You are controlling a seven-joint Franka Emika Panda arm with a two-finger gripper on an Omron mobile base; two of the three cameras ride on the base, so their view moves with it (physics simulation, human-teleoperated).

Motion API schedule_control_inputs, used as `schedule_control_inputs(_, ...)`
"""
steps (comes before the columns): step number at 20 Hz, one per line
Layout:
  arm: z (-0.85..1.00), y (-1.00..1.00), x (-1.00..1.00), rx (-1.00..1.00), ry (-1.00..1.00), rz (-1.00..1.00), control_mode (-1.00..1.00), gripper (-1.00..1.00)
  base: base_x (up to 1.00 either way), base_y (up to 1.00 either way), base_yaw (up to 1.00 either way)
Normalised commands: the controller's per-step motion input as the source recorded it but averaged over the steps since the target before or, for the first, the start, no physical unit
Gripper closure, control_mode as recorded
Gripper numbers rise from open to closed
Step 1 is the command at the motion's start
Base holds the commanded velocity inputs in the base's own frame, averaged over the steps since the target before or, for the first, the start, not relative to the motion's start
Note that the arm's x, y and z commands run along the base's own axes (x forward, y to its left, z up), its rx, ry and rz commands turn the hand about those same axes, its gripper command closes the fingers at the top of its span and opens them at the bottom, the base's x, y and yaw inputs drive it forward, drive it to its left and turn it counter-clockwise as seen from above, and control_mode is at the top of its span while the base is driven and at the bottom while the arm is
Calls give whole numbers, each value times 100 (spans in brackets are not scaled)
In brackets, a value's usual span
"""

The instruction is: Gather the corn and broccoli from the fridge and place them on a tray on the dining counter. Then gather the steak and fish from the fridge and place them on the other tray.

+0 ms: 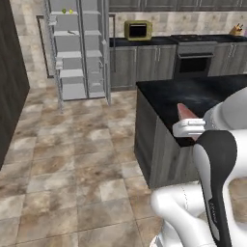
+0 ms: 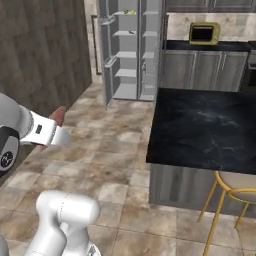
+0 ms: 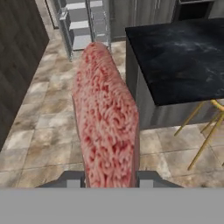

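My gripper [image 3: 110,179] is shut on the steak [image 3: 105,113], a pinkish-red slab of raw meat that stands on edge between the two finger tips. From the left base view, the steak's tip [image 1: 185,112] pokes up past the gripper [image 1: 189,128], in front of the dining counter [image 1: 193,94]. The right base view has the gripper [image 2: 50,131] and steak [image 2: 58,115] over the floor, left of the black counter [image 2: 205,125]. The fridge [image 1: 79,48] stands open far back; a small yellow-green item [image 1: 68,10] on its top shelf is too small to identify.
Yellow-framed stools [image 2: 231,192] stand under the counter's near side. A dark cabinet run with an oven [image 1: 193,62] and a yellow appliance [image 1: 138,30] lines the back wall. A dark wood wall [image 2: 45,50] closes the left. Tiled floor [image 1: 72,154] lies between.
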Motion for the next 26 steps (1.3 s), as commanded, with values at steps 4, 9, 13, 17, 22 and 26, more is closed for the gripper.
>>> schedule_control_inputs(4, 0, 0, 0, 0, 0, 0, 100, 100, -60, -100, 3)
schedule_control_inputs(9, 0, 0, 0, 0, 0, 0, 100, 100, -2, -100, 0)
schedule_control_inputs(13, 0, 0, 0, 0, 0, 0, 100, 100, 8, -100, -1)
schedule_control_inputs(17, 0, 0, 0, 0, 0, 0, 100, 100, 16, -100, 0)
schedule_control_inputs(22, 0, 0, 0, 0, 0, 0, 100, 100, 32, -100, 0)
schedule_control_inputs(26, 0, 0, 0, 0, 0, 0, 100, 100, 41, -100, 0)
